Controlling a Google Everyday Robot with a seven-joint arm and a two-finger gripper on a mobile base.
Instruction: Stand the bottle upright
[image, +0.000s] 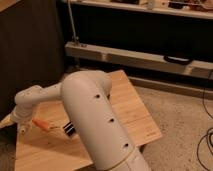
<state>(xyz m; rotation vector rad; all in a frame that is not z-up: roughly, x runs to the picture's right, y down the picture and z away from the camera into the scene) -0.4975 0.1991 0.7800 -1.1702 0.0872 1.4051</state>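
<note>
My white arm (95, 120) fills the middle of the view and hides much of the wooden table (130, 107). My gripper (21, 125) hangs from the wrist at the table's left edge, low over the wood. The bottle does not show; it is either hidden by the arm or out of view. A small orange stick (41, 124) lies just right of the gripper. The black end of a paper cup (69, 130) peeks out beside the arm, further right.
A metal shelf rack (135, 57) stands behind the table. A dark wall is at the left. Speckled floor (180, 110) lies to the right, with cables (206, 145) at the far right edge.
</note>
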